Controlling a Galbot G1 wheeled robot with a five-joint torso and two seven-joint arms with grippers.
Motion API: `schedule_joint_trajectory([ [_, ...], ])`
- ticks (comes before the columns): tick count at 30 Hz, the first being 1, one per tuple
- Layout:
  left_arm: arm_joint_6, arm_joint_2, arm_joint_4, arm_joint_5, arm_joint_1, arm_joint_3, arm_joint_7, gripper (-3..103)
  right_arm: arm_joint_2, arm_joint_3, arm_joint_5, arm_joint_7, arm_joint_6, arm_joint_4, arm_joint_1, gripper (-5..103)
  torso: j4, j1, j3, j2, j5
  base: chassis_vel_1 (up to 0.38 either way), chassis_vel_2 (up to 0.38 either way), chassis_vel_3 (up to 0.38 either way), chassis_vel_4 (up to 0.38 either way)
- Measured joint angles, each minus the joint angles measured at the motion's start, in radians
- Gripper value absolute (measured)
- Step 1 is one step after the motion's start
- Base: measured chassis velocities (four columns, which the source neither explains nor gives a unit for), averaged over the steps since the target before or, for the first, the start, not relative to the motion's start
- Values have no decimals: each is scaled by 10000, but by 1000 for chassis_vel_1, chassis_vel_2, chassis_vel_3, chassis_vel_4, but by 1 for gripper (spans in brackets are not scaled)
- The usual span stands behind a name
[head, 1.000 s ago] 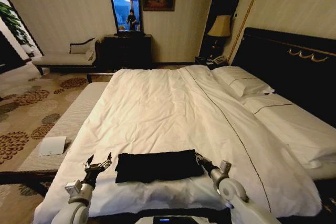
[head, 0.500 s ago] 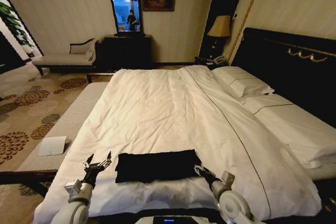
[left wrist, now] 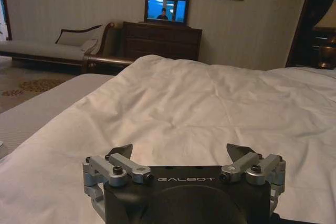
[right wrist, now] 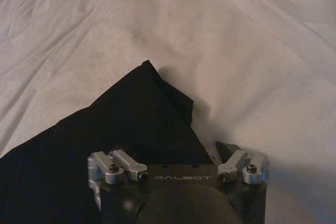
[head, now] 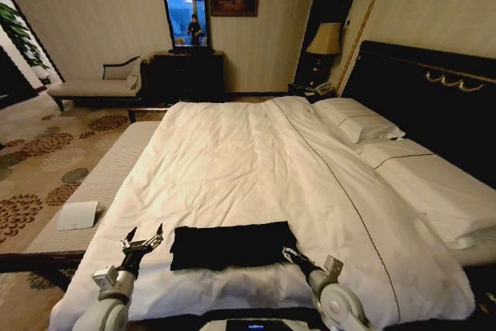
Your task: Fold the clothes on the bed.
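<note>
The clothes (head: 232,244) are one black garment lying as a flat rectangle on the near end of the bed (head: 248,160), on its white duvet. No lettering shows on it. My left gripper (head: 144,239) hovers open just beside the garment's left edge, apart from it. The left wrist view has those fingers (left wrist: 181,150) spread over bare duvet. At the garment's right front corner is my right gripper (head: 293,257), open and low. In the right wrist view its fingers (right wrist: 176,148) sit over a corner of the black cloth (right wrist: 105,129), holding nothing.
White pillows (head: 360,122) lie against the dark headboard (head: 418,91) at right. A pale padded bench (head: 101,184) runs along the bed's left side, with a white card (head: 77,215) on it. A chaise (head: 97,83), dresser (head: 190,75) and lamp (head: 325,40) stand at the far wall.
My right gripper has drawn back toward me from the garment's right edge. The left gripper has barely shifted. The garment lies as before.
</note>
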Motion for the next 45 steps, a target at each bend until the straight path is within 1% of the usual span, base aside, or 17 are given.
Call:
schedule_joint_trajectory([
  [2, -11, 26, -36, -10, 40, 0, 0, 100, 115, -5, -22, -119, 86, -136, 62, 72, 0, 0, 0, 0, 0, 0, 0, 0, 0],
  [4, -14, 34, -45, -15, 52, 1, 0, 100, 147, -3, -28, -157, 108, -172, 81, 72, 0, 0, 0, 0, 0, 0, 0, 0, 0],
  [7, -17, 92, -110, -71, 73, -26, -1, 100, 239, 17, -105, -368, 179, -308, 150, 56, 0, 0, 0, -1, 2, 0, 0, 0, 0],
  [8, -17, 92, -110, -71, 73, -26, -1, 100, 239, 17, -105, -368, 179, -308, 150, 56, 0, 0, 0, -1, 2, 0, 0, 0, 0],
  [11, -17, 138, -178, -133, 79, -61, -5, 100, 272, 17, -197, -546, 202, -373, 194, 39, 1, 0, 0, -2, 3, 0, 0, 0, 0],
  [13, -18, 143, -189, -142, 81, -65, -5, 100, 273, 17, -211, -585, 205, -376, 196, 39, 0, 0, 0, -2, 3, 0, 0, 0, 0],
  [16, -18, 152, -223, -193, 98, -96, -7, 100, 222, 11, -311, -865, 219, -366, 197, 23, 1, 0, 0, -2, 3, 0, 0, 0, 0],
  [18, -20, 154, -227, -203, 100, -103, -7, 100, 204, 10, -328, -905, 223, -355, 198, 23, 1, 0, 0, -2, 3, 0, 0, 0, 0],
  [21, -26, 172, -231, -280, 70, -150, -13, 100, 3, 39, -530, -1186, 295, -223, 171, 7, 2, 0, 0, -2, 3, 0, 0, 0, 0],
  [22, -27, 181, -231, -303, 41, -162, -14, 100, -67, 65, -627, -1257, 360, -166, 136, 3, 2, 0, 0, -2, 3, 0, 0, 0, 0],
  [29, 33, 282, -197, -424, -248, -231, -32, 100, -523, 391, -523, -1247, 431, 496, -238, 2, 3, 0, 0, -2, 3, 0, 0, 0, 0],
  [33, 266, 492, -6, -594, -764, -358, -88, 100, -1165, 980, -319, -1141, 431, 1217, -667, 2, 0, 0, 0, -2, 2, 0, 0, 0, 0],
  [35, 339, 542, 83, -651, -901, -410, -132, 100, -1319, 1137, -258, -1117, 431, 1331, -735, 2, 0, 0, 0, -2, 1, 0, 0, 0, 0],
  [37, 529, 611, 330, -744, -1150, -617, -240, 100, -1781, 1553, -46, -1082, 431, 1491, -797, 2, -2, 1, 0, -2, 2, 0, 0, 0, 0],
  [40, 621, 628, 488, -807, -1254, -788, -321, 100, -2142, 1840, 62, -1094, 457, 1471, -771, 2, 0, 1, -1, -2, 2, 0, 0, 0, 0],
  [41, 693, 653, 668, -942, -1404, -1011, -369, 100, -2519, 2160, 141, -1156, 528, 1298, -756, 2, 4, 0, 0, -2, -1, 0, 0, 0, 0],
  [45, 953, 758, 1049, -1333, -1746, -1590, -567, 100, -2967, 2540, -33, -1280, 679, 850, -708, 2, -1, 1, 0, -2, 1, 0, 0, 0, 0],
])
